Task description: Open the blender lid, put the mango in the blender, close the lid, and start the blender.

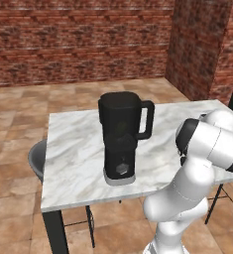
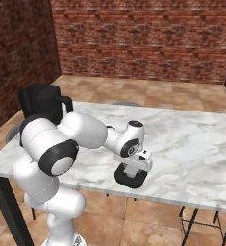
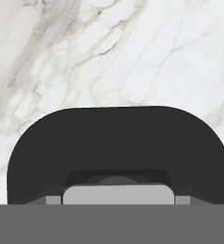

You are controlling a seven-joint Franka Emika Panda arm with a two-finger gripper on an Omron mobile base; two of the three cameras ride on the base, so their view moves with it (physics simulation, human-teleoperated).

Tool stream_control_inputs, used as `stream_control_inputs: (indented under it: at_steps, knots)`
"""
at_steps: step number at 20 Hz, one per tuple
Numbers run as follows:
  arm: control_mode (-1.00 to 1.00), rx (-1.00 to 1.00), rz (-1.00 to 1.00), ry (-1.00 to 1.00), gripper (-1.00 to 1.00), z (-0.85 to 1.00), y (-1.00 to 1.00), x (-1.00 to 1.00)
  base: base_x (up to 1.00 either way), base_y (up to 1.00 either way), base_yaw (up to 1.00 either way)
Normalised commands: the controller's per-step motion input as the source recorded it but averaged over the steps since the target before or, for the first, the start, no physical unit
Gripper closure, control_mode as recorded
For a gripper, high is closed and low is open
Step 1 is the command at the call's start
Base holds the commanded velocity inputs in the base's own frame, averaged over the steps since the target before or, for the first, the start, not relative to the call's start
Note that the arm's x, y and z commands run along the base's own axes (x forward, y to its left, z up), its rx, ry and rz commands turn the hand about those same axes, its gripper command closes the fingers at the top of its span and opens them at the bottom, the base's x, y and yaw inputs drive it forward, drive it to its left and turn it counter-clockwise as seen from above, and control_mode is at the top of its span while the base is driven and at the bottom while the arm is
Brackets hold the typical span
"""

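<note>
Lying flat on the white marble counter (image 2: pixel 191 139), close to its near edge, the blender lid (image 2: pixel 130 177) is a black rounded-square piece with a matte surface. In the hand view the lid (image 3: pixel 118 143) has a smooth dark body with round corners, and a light grey square cap (image 3: pixel 118 194) sits in its middle. The tool (image 2: pixel 132 169) is right above the lid and points down at the grey cap; its fingers are closed on the cap.

The blender (image 1: pixel 120 139) stands upright more to the far left part of the counter, well apart from the lid. Its jar is dark and a little glossy, with a black loop handle on one side, and the top of the jar is open. Its base has a grey rim and a small button on the front.

The counter has grey veins and thin dark legs. Behind it are a tiled brown floor (image 1: pixel 19 124) and rough red brick walls (image 1: pixel 78 39).
</note>
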Motion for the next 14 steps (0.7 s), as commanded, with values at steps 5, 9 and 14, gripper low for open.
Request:
stream_control_inputs:
  at_steps: [5,9,14]
  knots:
    - [-1.00,0.00,0.00,0.00,1.00,-0.05,0.13,-0.01,0.00,0.00,0.00]
    - [-1.00,0.00,0.00,-0.12,1.00,0.55,0.00,-0.08,0.00,0.00,0.00]
    - [-1.00,0.00,0.00,-0.21,1.00,0.96,-0.01,-0.12,0.00,0.00,0.00]
